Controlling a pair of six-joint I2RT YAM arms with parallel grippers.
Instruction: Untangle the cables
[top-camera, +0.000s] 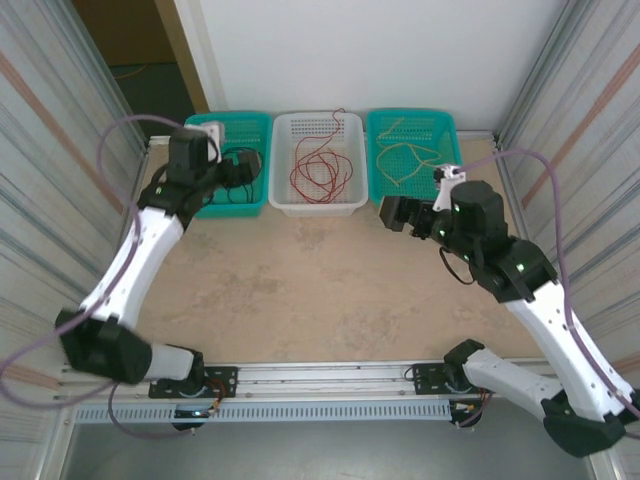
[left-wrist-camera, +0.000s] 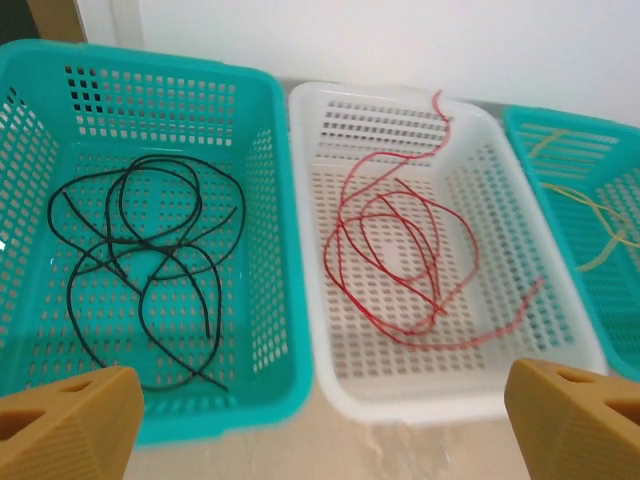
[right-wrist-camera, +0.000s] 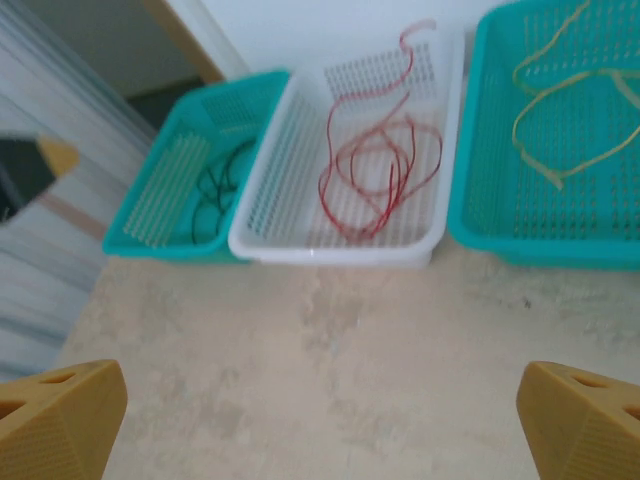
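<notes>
Cables (top-camera: 318, 168) lay apart across the frame's top: black cable (left-wrist-camera: 140, 262) in left teal basket (left-wrist-camera: 285, 300), red cable (left-wrist-camera: 398, 262) in central white basket (left-wrist-camera: 450, 400), yellow cable (right-wrist-camera: 562, 108) in right teal basket (right-wrist-camera: 468, 150). Spread wide, the left gripper (left-wrist-camera: 320, 425) and the right gripper (right-wrist-camera: 320, 425) held nothing.

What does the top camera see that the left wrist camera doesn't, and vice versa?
The top camera takes in the left arm, the right arm and most of the table. The left wrist camera gives a close look at the black cable and its crossing loops, with its own tan fingers spread wide. Both show the red cable in the white basket between two teal baskets.
</notes>
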